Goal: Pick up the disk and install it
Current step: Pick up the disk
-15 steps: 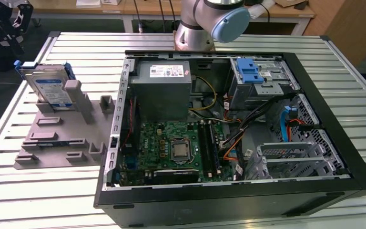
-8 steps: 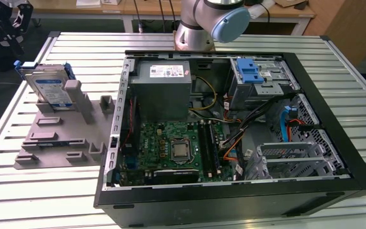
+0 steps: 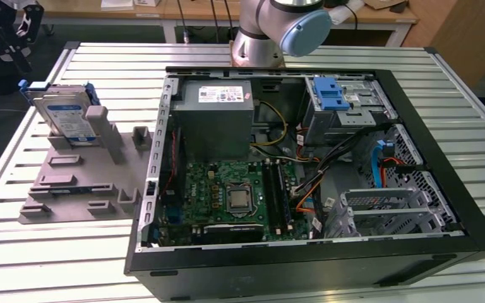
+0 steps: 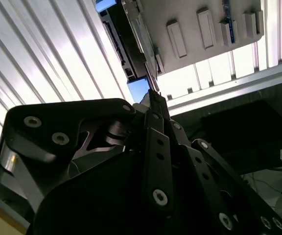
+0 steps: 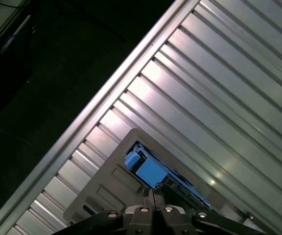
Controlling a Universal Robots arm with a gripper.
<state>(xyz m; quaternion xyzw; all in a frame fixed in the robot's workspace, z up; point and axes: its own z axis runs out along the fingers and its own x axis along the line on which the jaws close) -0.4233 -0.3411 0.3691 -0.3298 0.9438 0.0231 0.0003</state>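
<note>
Disk (image 3: 64,115) stands on edge, leaning, in a grey holder (image 3: 74,183) on the slatted aluminium table (image 3: 23,252), to the exterior view's left of the open computer case (image 3: 310,252). Gripper (image 5: 153,193) fingertips are pressed together on nothing, just off the disk's blue bracket (image 5: 149,169).

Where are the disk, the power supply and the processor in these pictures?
disk (image 3: 64,117): exterior view, on its white-and-blue label.
power supply (image 3: 214,129): exterior view, on its bare grey face.
processor (image 3: 238,199): exterior view, on its metal lid.
</note>
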